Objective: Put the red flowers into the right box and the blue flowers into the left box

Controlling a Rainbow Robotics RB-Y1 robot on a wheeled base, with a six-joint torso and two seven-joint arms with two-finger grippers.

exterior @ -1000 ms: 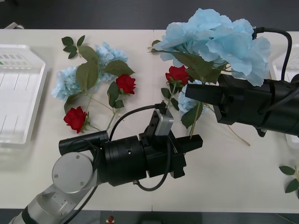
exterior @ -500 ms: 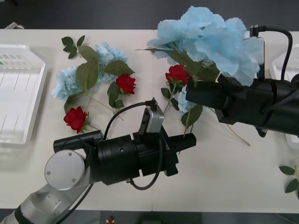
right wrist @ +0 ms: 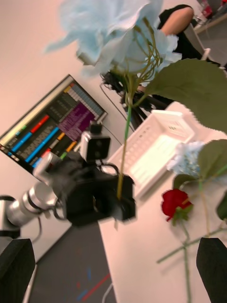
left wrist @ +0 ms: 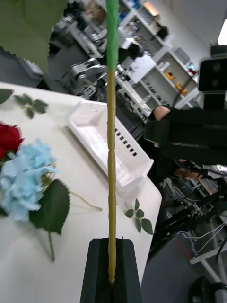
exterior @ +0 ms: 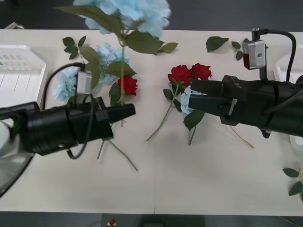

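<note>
Left pincer clamped tight on the stem of 1 of the blue flowers, stem upright between the black fingers, bloom raised high above the pincer, clear of the desk. Left box well behind that pincer, past the arm, at the desk's left edge. More blue flowers and 1 of the red flowers lying on the desk just beyond its tip.

Right pincer spread wide, holding nothing, fingers apart at the frame corners. 2 red roses and a blue cluster right at its tip on the desk. Right box behind it, at the desk's right edge.
</note>
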